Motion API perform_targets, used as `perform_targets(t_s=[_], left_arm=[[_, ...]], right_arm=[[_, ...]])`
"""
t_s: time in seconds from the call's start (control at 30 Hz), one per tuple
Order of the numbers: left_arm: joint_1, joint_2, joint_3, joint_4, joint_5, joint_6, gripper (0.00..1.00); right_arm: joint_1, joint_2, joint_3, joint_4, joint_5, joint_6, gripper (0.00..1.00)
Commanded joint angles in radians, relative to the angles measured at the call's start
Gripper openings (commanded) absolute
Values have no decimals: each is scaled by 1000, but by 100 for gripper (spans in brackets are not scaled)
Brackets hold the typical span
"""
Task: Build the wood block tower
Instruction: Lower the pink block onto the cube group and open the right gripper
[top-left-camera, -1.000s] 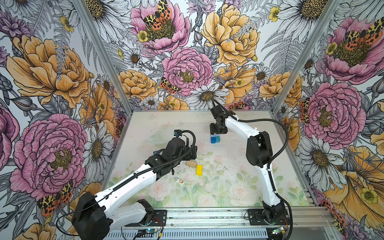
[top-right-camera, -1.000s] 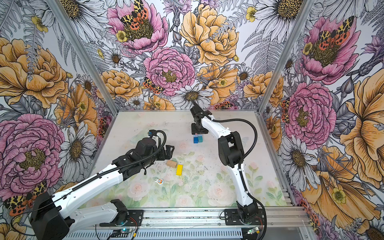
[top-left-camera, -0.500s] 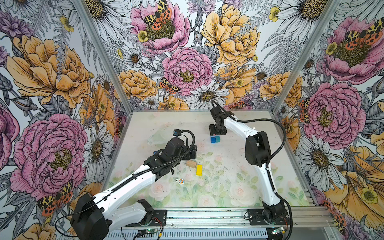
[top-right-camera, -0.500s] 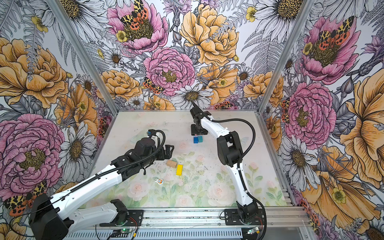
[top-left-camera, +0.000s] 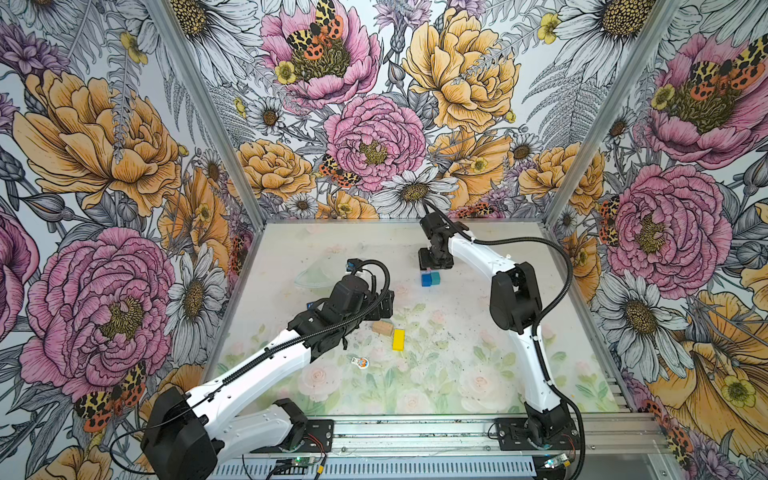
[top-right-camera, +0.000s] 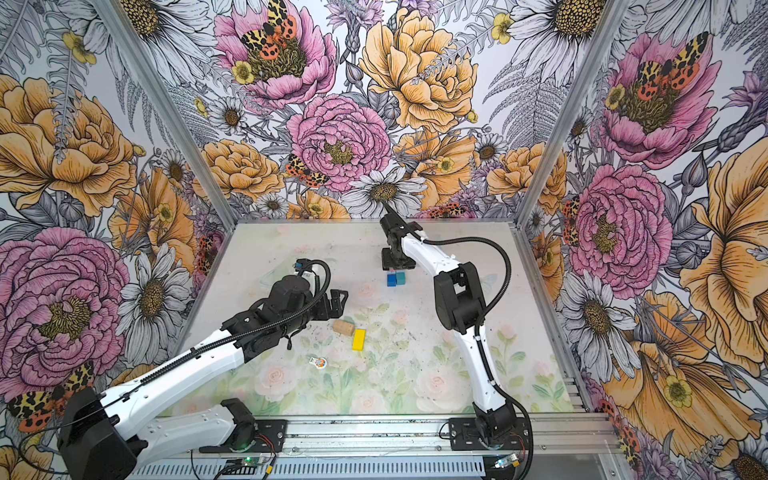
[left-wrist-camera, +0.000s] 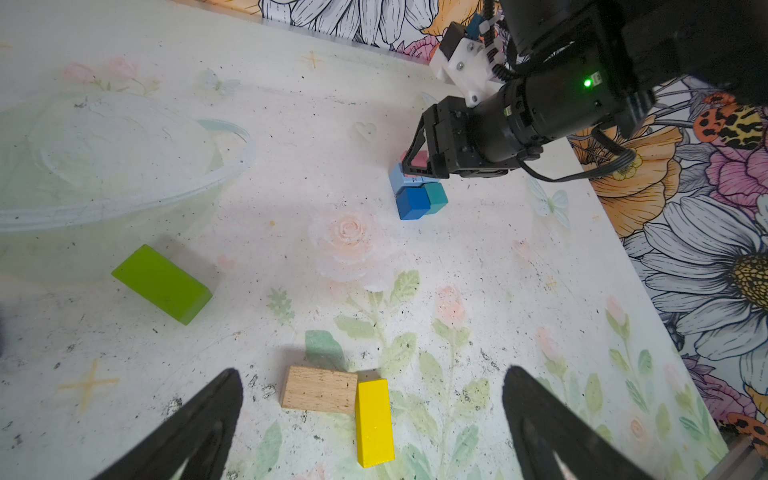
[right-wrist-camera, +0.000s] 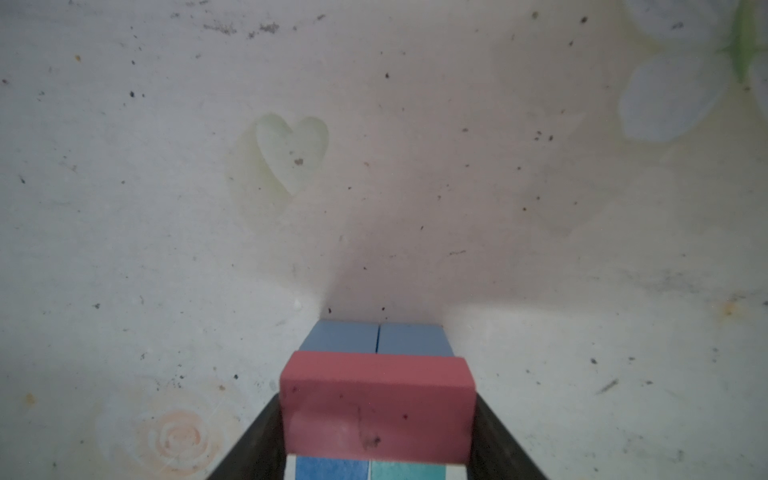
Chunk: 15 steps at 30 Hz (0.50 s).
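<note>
- Tower (left-wrist-camera: 417, 195) is sitting at the far middle of the bench (top-left-camera: 457, 374): two light blue cubes (right-wrist-camera: 376, 337), a dark blue cube (top-left-camera: 426, 279) and a teal cube (top-left-camera: 435, 276) touching in a square.
- Right gripper (right-wrist-camera: 376, 415) is hovering over them, jaws pinching a pink brick (right-wrist-camera: 377, 405) just above the cubes.
- Left gripper (left-wrist-camera: 374, 419) is hanging with jaws spread wide over the wood brick (left-wrist-camera: 319, 389) and yellow brick (left-wrist-camera: 374, 422), which are touching.
- Green brick (left-wrist-camera: 162, 283) is lying apart, beside a clear bowl (left-wrist-camera: 104, 166).

The setting is a robot test cell: floral-printed enclosure walls (top-left-camera: 124, 145) on aluminium framing (top-left-camera: 208, 112), with two arm bases bolted to a slotted rail (top-left-camera: 415, 436) at frame bottom.
</note>
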<state>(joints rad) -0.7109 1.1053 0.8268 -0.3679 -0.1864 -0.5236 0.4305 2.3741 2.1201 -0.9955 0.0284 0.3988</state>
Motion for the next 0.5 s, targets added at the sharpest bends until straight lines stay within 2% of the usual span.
perform_targets(t_s=[0.0, 0.23, 0.27, 0.33, 0.47], left_arm=[[3, -18, 18, 18, -16, 7, 99], [3, -19, 16, 18, -16, 5, 99], [3, -19, 16, 18, -16, 5, 99], [4, -19, 17, 18, -16, 5, 99], [3, -24, 16, 18, -16, 4, 99]], right_arm=[[0, 26, 30, -2, -7, 2, 53], [-1, 27, 30, -4, -5, 0, 55], [-1, 27, 30, -4, -5, 0, 57], [0, 27, 29, -4, -3, 3, 69], [0, 21, 29, -3, -3, 0, 77]])
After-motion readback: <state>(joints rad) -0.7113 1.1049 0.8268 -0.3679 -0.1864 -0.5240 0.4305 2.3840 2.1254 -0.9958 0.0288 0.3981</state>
